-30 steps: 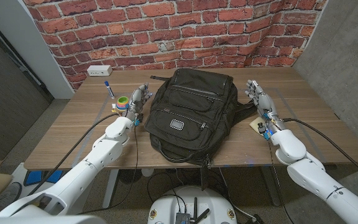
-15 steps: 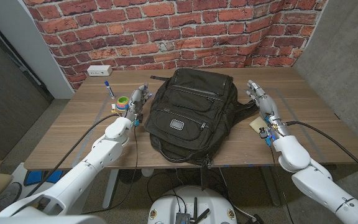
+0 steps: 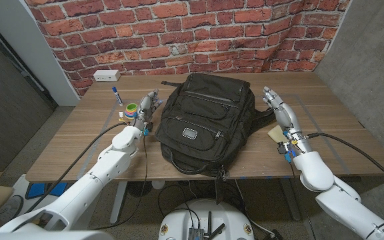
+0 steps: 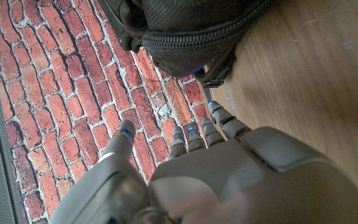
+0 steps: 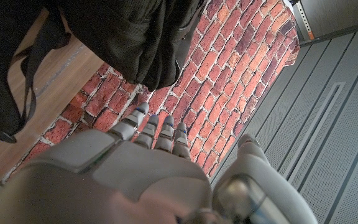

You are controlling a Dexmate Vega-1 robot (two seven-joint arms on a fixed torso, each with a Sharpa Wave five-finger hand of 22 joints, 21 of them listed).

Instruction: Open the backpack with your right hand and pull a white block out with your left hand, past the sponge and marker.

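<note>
The black backpack (image 3: pixel 205 123) lies zipped shut on the middle of the wooden table (image 3: pixel 79 143), top handle toward me. My left hand (image 3: pixel 149 107) stands beside its left side with fingers raised, holding nothing; the left wrist view has the left hand (image 4: pixel 216 174) just short of the backpack (image 4: pixel 191 31). My right hand (image 3: pixel 279 112) hovers off the bag's right side, fingers apart and empty. In the right wrist view, the right hand (image 5: pixel 135 174) faces the backpack (image 5: pixel 117 31) and its strap (image 5: pixel 17 93). A blue marker (image 3: pixel 116 94) lies at the far left.
A small yellow pad (image 3: pixel 273 135) lies on the table just under my right hand. Coloured tape rolls (image 3: pixel 132 112) sit by my left hand. A white power strip (image 3: pixel 105 75) is at the far left edge, below the brick wall (image 3: pixel 179 33).
My right arm has drawn back toward the near edge, and the hand has shifted slightly nearer. The left hand and backpack have not moved.
</note>
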